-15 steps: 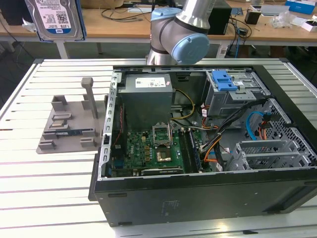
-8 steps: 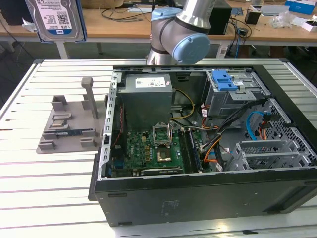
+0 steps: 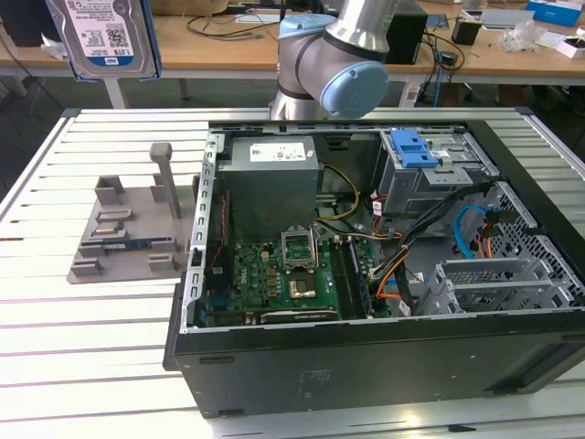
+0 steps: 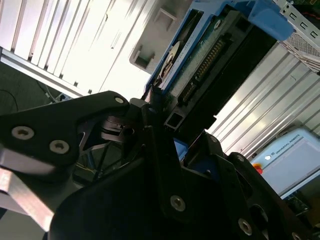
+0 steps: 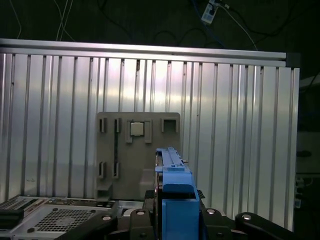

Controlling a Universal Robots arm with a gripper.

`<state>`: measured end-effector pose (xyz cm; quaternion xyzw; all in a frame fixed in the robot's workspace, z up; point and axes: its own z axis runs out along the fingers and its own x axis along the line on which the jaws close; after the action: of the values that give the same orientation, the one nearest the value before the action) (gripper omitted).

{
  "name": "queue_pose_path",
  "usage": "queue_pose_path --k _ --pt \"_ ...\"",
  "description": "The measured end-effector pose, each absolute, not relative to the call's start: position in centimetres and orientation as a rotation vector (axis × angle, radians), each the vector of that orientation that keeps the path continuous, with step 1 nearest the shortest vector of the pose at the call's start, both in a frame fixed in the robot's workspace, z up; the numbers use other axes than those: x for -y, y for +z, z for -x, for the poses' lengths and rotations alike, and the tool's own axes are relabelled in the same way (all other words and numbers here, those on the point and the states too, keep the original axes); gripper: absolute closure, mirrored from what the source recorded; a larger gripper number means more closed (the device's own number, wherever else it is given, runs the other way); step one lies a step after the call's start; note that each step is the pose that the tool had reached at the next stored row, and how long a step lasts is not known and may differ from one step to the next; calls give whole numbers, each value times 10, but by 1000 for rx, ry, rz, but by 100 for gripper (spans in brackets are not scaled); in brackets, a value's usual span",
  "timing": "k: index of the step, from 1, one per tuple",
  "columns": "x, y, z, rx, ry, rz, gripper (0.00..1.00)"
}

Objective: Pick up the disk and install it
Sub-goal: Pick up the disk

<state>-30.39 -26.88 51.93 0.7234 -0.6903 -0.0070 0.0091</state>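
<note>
1. The disk (image 3: 102,37) is seen at the upper corner on the exterior view's left, raised well above the table (image 3: 91,329), with its label facing the camera. Its upper part is cut off by the picture's edge.
2. In the second wrist view, the disk (image 4: 210,55) is shown from its connector end. Its blue frame and pin row can be made out, but the lower end is hidden behind the black body of the gripper (image 4: 165,120).
3. In the first wrist view, the disk (image 5: 175,195) is seen edge-on, so its label cannot be seen.
4. The disk is pinched from both sides by the gripper (image 5: 176,220), whose jaws are pressed against the blue frame.
5. A grey fixture (image 5: 137,155) lies on the slatted table beyond the disk. In the exterior view the fixture (image 3: 119,233) is just beside the open computer case (image 3: 366,366).
6. Inside the case, a grey power supply box (image 3: 272,178) and a blue latch (image 3: 411,146) are visible.
7. The arm (image 3: 334,59) is cut off by the upper edge of the exterior view.
</note>
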Motion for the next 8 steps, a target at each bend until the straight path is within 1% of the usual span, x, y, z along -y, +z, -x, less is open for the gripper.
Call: queue_pose_path --k 8 --pt "279 519 303 2156 -22 -2259 63"
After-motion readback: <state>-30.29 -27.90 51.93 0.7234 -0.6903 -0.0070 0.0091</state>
